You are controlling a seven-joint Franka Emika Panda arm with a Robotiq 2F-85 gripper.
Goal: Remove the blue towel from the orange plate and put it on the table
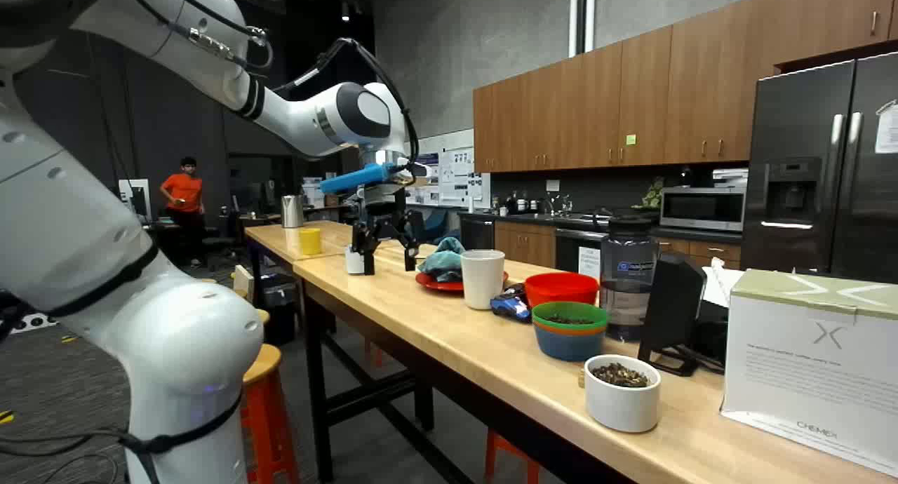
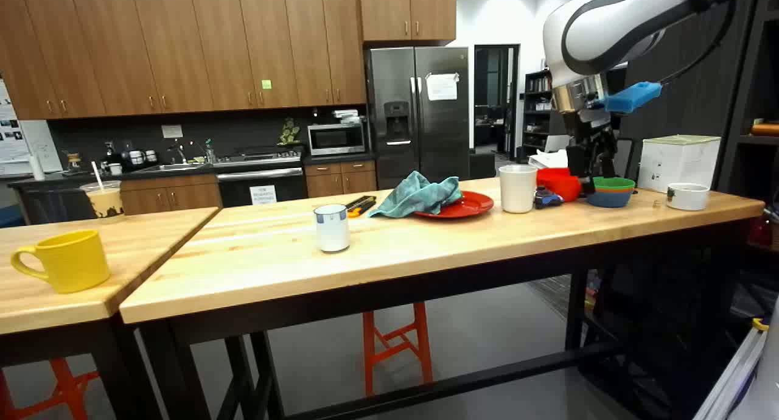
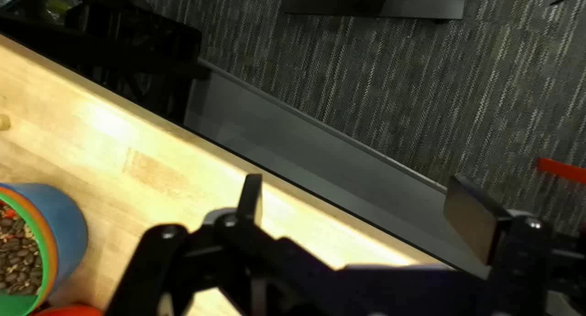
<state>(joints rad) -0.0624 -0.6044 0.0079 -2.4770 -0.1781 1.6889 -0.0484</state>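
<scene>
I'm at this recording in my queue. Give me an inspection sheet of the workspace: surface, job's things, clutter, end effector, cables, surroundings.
Surface: table with a light wood top on a dark frame.
Job's things: blue towel loosely bunched on the orange plate, one end trailing past its rim; not yet removed.
Clutter: white cup, red bowl, nested bowls, small white mug.
Grasping part: end effector open; nothing seen in its grip.
Cables: black cable arching above the end effector.
Surroundings: kitchen cabinets, refrigerator; person in an orange shirt standing in the background.
</scene>
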